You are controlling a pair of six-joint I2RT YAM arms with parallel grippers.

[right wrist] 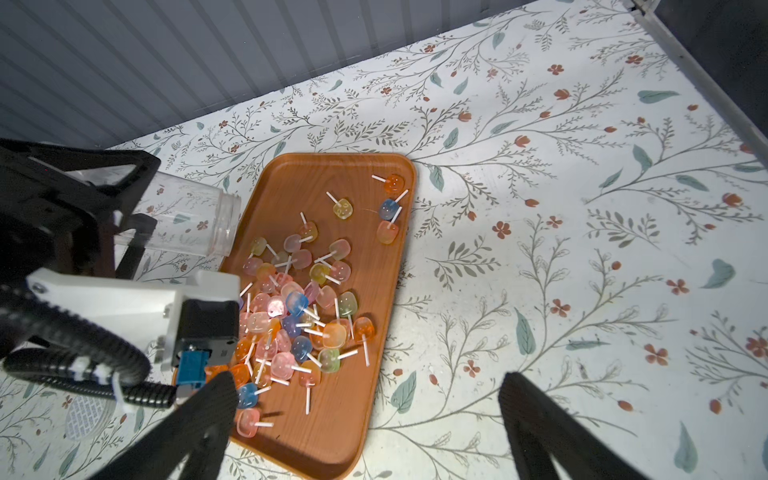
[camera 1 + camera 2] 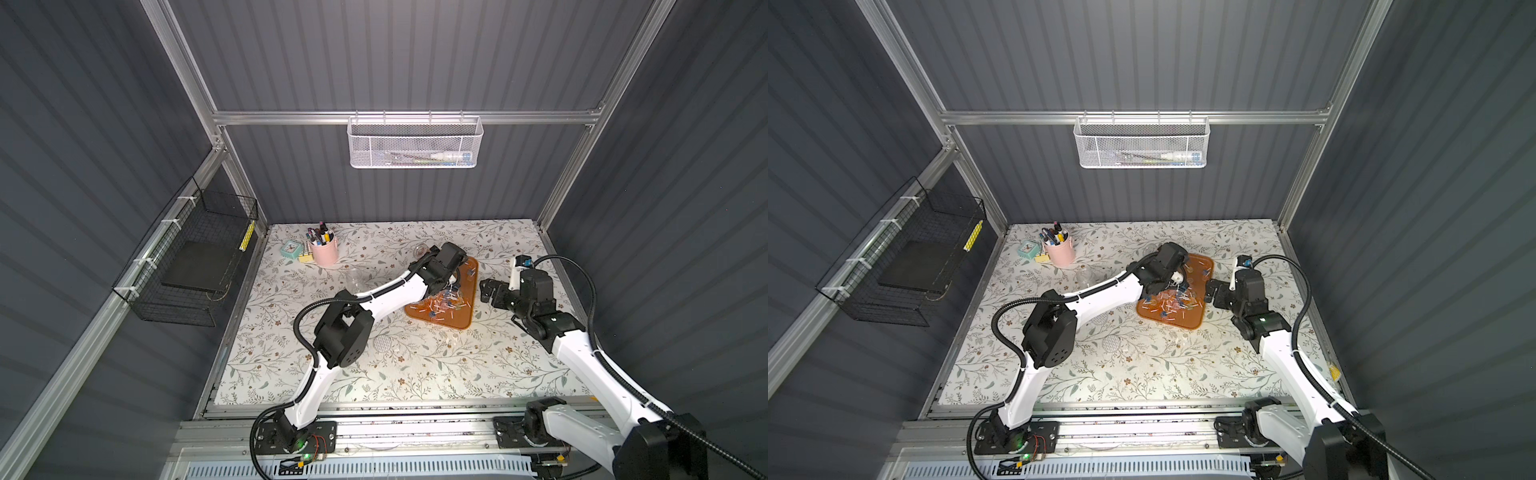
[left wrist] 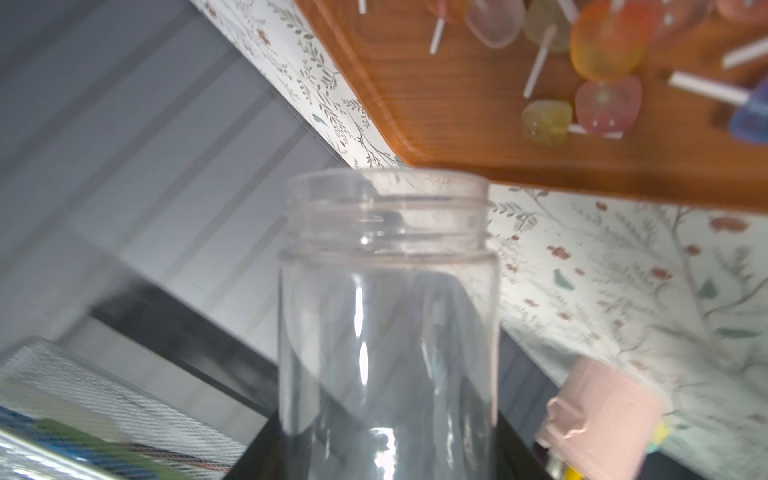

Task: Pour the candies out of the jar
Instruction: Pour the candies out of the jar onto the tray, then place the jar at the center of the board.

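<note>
Our left claw grips the clear jar, tipped and empty, at the orange tray's edge. The candies lie on the tray. Our right claw stands open nearby.

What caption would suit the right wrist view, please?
Left gripper holds the empty jar tipped beside a tray strewn with candies.

The candies are seen in translucent orange, pink, blue and yellow-green, on white sticks. The tray is coloured orange-brown with wood grain. The table is printed white with grey-green sprigs and small red-brown flowers. The jar is clear. A pink pen cup, a mint clock, a white mesh basket and a black wire basket are noted.
</note>
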